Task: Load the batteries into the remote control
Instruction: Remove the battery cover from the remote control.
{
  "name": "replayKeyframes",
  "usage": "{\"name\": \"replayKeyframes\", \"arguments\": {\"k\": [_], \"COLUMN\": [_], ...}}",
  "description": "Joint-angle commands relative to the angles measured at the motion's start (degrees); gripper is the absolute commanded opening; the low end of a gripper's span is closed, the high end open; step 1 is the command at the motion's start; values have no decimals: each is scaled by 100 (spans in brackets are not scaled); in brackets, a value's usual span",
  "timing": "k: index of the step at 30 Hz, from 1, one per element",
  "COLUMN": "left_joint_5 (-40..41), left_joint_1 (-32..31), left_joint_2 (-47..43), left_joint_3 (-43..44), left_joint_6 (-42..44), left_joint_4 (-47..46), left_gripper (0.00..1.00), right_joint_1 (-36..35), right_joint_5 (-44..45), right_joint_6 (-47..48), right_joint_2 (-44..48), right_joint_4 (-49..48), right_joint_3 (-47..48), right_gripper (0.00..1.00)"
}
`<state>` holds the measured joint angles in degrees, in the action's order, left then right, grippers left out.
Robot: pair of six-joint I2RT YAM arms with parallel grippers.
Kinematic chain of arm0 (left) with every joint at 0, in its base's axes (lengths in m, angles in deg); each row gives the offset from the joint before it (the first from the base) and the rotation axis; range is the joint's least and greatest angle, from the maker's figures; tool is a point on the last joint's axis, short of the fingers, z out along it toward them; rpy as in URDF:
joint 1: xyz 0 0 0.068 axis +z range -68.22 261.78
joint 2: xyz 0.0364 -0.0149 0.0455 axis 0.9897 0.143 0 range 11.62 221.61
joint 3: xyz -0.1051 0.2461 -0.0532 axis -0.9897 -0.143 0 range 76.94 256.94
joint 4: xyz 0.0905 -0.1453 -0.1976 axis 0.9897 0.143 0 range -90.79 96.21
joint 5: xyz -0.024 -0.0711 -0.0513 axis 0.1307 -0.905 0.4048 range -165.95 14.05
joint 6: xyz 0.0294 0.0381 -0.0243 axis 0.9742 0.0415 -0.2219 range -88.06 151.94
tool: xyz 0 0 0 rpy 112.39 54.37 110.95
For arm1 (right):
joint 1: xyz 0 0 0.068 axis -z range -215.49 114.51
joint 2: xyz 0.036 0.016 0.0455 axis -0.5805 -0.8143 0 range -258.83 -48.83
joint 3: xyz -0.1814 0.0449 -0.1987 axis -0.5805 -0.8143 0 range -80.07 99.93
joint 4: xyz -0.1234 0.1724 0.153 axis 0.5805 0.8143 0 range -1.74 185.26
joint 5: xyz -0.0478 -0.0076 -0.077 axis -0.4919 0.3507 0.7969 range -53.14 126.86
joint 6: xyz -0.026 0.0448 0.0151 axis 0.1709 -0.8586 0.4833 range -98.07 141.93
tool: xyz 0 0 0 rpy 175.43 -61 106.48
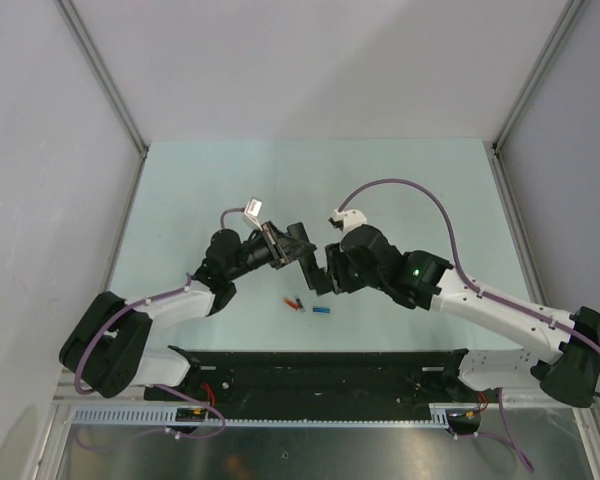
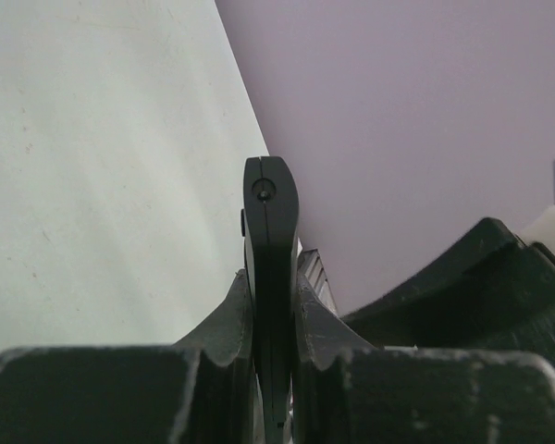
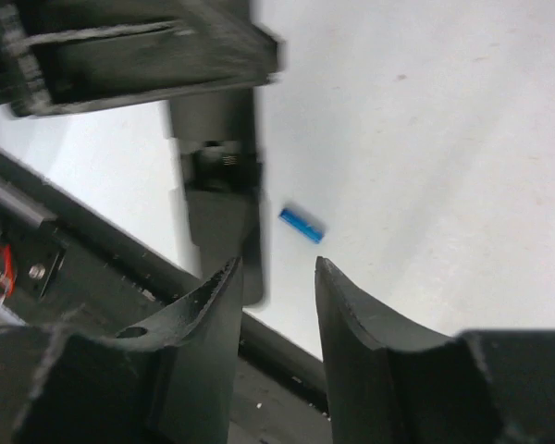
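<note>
The remote control (image 1: 311, 268), a slim black bar, hangs above the table with my left gripper (image 1: 298, 245) shut on its upper end. In the left wrist view the remote control (image 2: 271, 222) shows edge-on, clamped between the left gripper's (image 2: 273, 287) fingers. In the right wrist view the remote control (image 3: 220, 185) shows its open back recess with a spring. My right gripper (image 3: 276, 273) is open and holds nothing; its left finger (image 3: 224, 305) is close beside the remote's lower end. A blue battery (image 3: 302, 225) lies on the table beyond. From above, the blue battery (image 1: 322, 309) and a red-orange battery (image 1: 291, 301) lie near the front.
A black rail (image 1: 320, 365) runs along the table's near edge between the arm bases. Grey walls close in the pale table (image 1: 200, 190) on the left, back and right. The right arm's purple cable (image 1: 420, 195) arcs over the table.
</note>
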<state>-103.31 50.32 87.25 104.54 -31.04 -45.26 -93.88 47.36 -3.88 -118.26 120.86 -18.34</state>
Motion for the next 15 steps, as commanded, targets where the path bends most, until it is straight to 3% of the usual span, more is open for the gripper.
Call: {"name": "replayKeyframes", "arguments": {"k": [1, 6, 15], "left_joint_5": [-24, -331, -218], "left_joint_1": [210, 404, 676], "left_joint_2": [-250, -856, -1419], "left_joint_3": [-95, -395, -984], "left_joint_6": [-4, -127, -162], "left_joint_4": [-220, -211, -203], "left_gripper": [0, 0, 0], "right_joint_1": [538, 1645, 2236], "right_joint_5": [409, 48, -162], "right_joint_6": [-30, -22, 119], "right_joint_2": [149, 1, -976], "right_joint_4": [273, -157, -1203], "right_joint_3": [-54, -592, -812], "right_gripper": [40, 39, 38]}}
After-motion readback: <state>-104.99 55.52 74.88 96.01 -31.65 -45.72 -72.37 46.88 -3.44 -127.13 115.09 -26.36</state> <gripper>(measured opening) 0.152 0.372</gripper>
